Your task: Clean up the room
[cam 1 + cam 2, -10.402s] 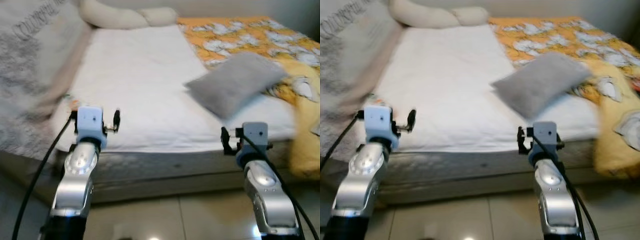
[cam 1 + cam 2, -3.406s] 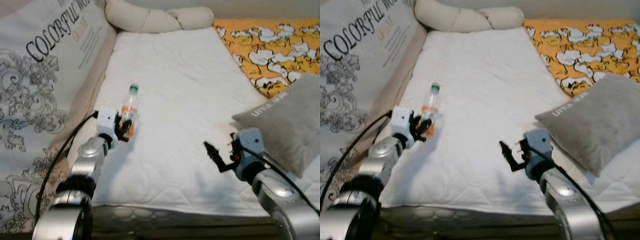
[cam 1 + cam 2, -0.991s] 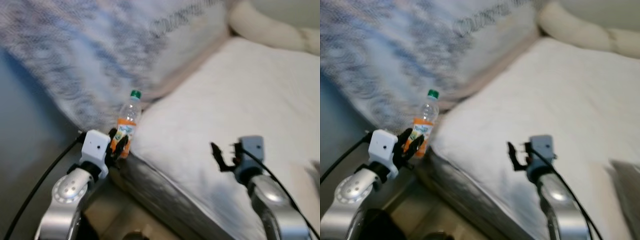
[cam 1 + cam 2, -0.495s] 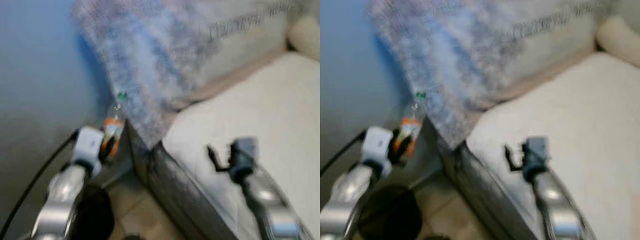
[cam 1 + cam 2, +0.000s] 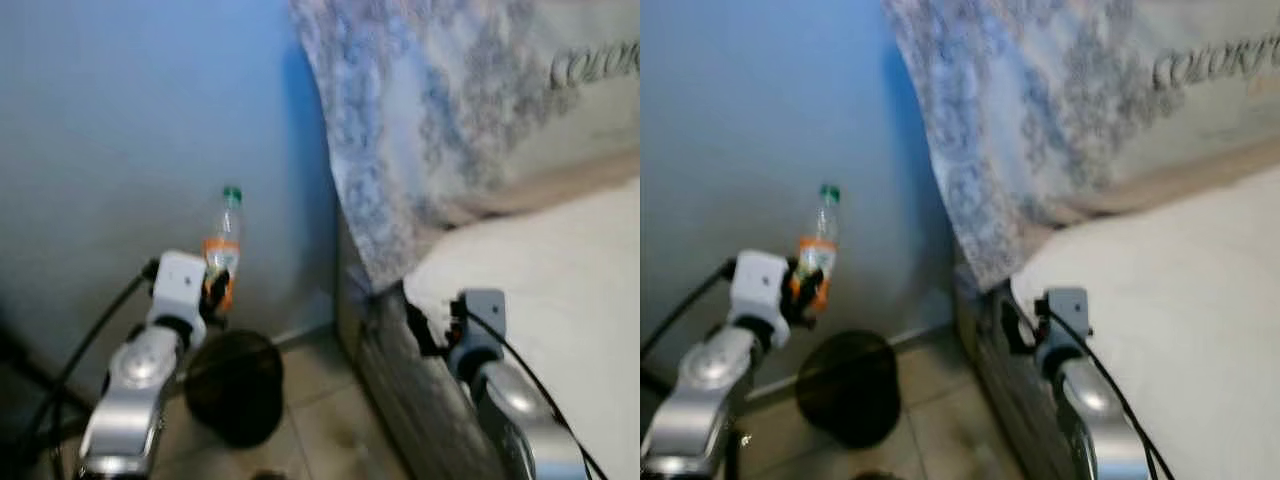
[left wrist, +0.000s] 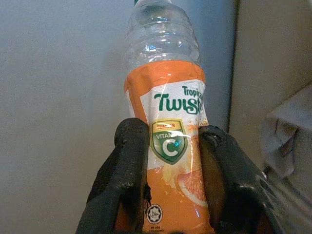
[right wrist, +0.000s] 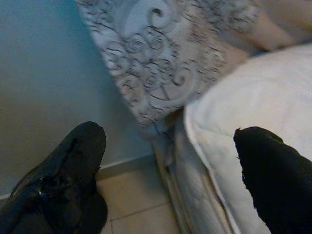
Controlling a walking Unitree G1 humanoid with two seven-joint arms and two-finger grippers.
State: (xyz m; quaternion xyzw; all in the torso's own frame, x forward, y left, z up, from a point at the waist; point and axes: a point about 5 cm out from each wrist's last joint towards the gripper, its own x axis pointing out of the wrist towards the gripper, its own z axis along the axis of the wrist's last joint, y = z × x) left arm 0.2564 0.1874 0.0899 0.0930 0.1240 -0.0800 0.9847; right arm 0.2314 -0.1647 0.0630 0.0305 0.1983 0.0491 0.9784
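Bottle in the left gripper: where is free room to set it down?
The white mattress beside the right gripper is bare. Floor tiles between the black bin and bed are tight. The left gripper holds the bottle.

A bin (image 5: 235,385) stands on the floor (image 5: 320,420) against the wall (image 5: 130,130), left of the bed (image 5: 560,290). A bottle (image 5: 222,250) is above the bin's left edge.

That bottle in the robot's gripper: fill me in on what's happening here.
The left gripper is shut on an orange-labelled drink bottle, held upright in front of the blue wall. A dark bin stands on the floor just below it, beside the bed. The right gripper is open, holding nothing, near the mattress edge.
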